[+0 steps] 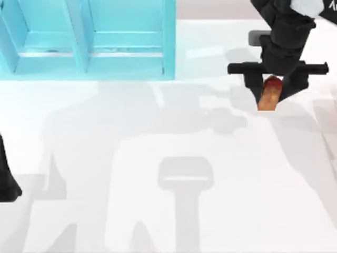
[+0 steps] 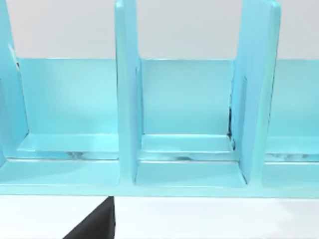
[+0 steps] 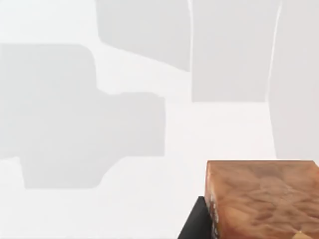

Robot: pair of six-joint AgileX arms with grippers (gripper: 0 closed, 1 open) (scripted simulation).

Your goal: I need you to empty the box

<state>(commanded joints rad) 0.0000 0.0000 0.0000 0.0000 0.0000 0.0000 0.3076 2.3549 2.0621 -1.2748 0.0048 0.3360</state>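
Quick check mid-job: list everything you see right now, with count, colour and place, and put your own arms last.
Box: one, light blue, with upright dividers, at the top view's far left side of the table; the compartments seen in the left wrist view hold nothing.
Block: one, orange-brown with a red end, on the right side of the table well away from the box, between the right gripper's fingers; its textured brown face is close up in the right wrist view.
Table: one, white, crossed by grey shadows.
Right gripper: black, over the table's far right, shut on the block.
Left arm: black, parked at the left edge of the table.
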